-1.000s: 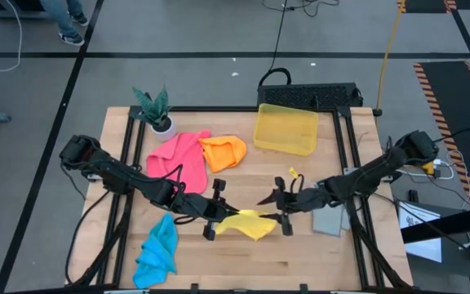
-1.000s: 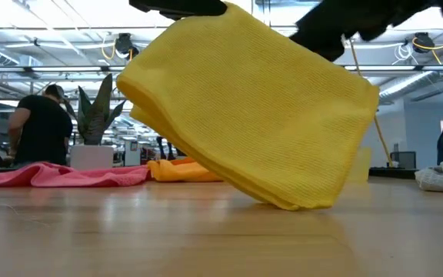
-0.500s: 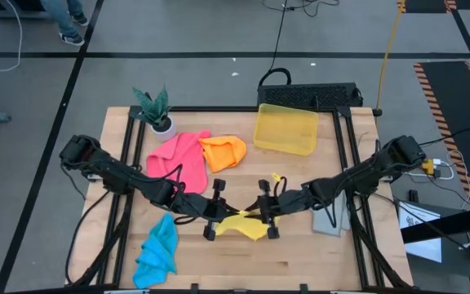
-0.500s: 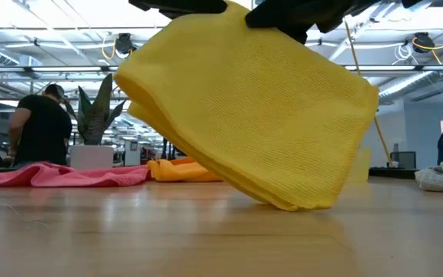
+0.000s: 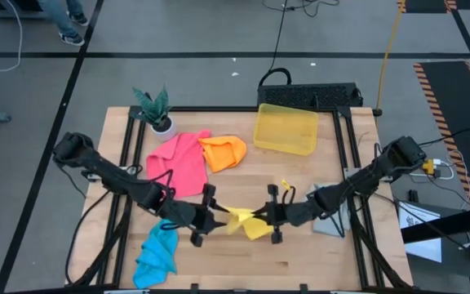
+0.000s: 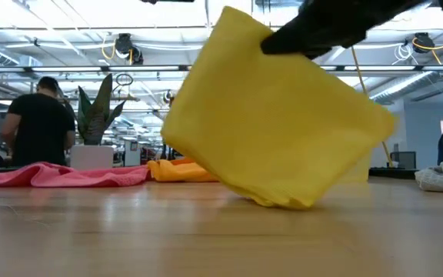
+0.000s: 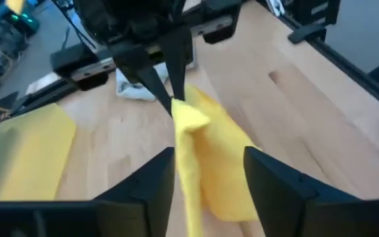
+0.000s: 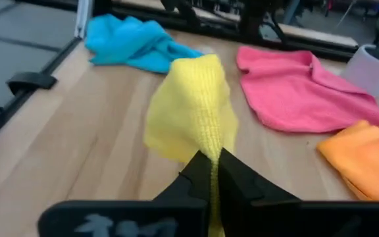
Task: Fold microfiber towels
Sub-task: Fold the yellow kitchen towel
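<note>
The yellow towel [image 5: 247, 222] is folded in layers and hangs at the table's middle, near the front. My right gripper [image 8: 212, 164] is shut on it and comes in from the table's right [image 5: 263, 219]. My left gripper [image 7: 209, 153] stands open at the towel's left end [image 5: 212, 219], one finger on either side of the cloth. A pink towel [image 5: 178, 159] and an orange towel [image 5: 223, 153] lie flat at the back left. The blue towel [image 5: 157, 253] lies bunched at the front left. The grey towel [image 5: 330, 224] lies at the right under my right arm. My right gripper pinches the yellow towel's upper edge [image 8: 208, 141] between its two shut fingers. The fingers slant a little downward from the table's right. The cloth hangs tilted below them in several layers, and its lowest fold [image 6: 283, 201] touches the table.
A translucent yellow bin [image 5: 285, 129] stands at the back centre. A potted plant [image 5: 157, 110] stands at the back left corner. Bare wood shows at the front centre and front right. People stand in the room beyond the table.
My right gripper has moved toward the table's left and shut on the yellow towel. My left gripper has opened, let go of the towel and drawn back toward the table's left. The towel's left end has swung inward, and the cloth now hangs narrower from the right gripper.
</note>
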Controlling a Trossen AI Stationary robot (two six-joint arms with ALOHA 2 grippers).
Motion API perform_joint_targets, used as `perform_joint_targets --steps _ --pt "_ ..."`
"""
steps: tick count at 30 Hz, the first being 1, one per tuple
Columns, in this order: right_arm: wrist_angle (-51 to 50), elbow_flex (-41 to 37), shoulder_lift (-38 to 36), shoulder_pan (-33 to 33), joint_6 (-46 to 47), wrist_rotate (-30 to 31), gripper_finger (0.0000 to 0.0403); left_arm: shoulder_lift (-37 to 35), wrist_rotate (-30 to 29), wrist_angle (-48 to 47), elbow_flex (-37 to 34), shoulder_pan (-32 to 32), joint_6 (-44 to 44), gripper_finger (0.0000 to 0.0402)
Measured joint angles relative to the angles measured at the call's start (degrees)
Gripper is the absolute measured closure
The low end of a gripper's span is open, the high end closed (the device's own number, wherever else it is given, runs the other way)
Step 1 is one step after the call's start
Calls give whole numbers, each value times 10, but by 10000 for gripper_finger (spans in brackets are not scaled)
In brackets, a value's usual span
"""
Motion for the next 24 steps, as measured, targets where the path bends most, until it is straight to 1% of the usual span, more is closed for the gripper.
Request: perform_joint_targets --steps 4,6,8,12,15,19,22,24 --pt "86 -27 -1 21 -15 12 400 38 -53 13 0 -22 -7 202" --pt "105 -36 -1 25 -19 11 400 61 -90 47 0 -29 -3 202" --pt "111 -43 0 23 -19 12 401 82 -114 101 0 -32 5 202" --pt "118 -45 -1 23 -18 12 401 118 -122 165 0 -31 7 201" --pt "116 -45 0 23 -18 15 402 127 -126 200 0 -27 -16 201" --pt "111 -45 -1 23 -18 52 402 128 -146 221 0 -26 -66 201" --pt "102 -45 0 23 -17 91 402 128 -196 248 0 -41 -46 201" --pt "102 -45 0 23 -17 110 402 132 -211 268 0 -46 -38 201"
